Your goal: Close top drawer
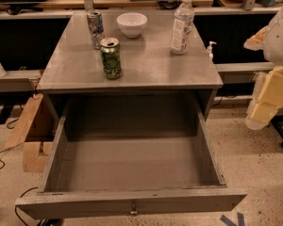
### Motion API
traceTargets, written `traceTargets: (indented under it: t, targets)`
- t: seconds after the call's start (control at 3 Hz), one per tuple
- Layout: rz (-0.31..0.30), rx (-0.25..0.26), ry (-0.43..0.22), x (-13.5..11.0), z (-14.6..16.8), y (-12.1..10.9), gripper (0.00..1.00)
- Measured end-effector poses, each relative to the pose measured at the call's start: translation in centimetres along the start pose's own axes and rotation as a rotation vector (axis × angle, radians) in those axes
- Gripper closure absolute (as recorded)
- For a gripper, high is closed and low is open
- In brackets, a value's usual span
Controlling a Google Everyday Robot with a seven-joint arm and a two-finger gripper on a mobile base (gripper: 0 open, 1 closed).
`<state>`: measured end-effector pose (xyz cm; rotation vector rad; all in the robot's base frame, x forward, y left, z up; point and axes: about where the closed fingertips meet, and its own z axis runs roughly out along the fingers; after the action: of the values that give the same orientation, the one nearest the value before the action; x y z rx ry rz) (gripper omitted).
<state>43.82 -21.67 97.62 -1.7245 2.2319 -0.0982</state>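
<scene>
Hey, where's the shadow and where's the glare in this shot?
Camera view: warm, dim light; mild sheen on the tabletop; deep shadow beneath it at the back of the open top drawer; the gripper, at the right edge, is brightly lit.

The top drawer [132,199] ends just above the bottom edge of the frame, so its whole front and the whole knob [133,211] show. At the right edge the arm [280,36] is cut off, and the gripper [260,112] sits at middle right. The cardboard box [30,135] at lower left is partly hidden behind the drawer's side.
</scene>
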Motion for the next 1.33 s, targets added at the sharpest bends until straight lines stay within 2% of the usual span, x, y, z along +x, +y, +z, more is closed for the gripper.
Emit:
traceTargets:
  t: [0.33, 0.67, 1.0, 1.33]
  targets:
    - [0.003, 0.002, -0.003, 0.0, 0.0, -0.1, 0.0]
    - [0.035, -0.021, -0.024, 1.3, 1.7, 1.9, 0.17]
    - [0.079, -0.009, -0.098, 3.2, 4.1, 6.4, 0.41]
    - [0.13, 0.036, -0.169, 5.8, 7.9, 12.2, 0.72]
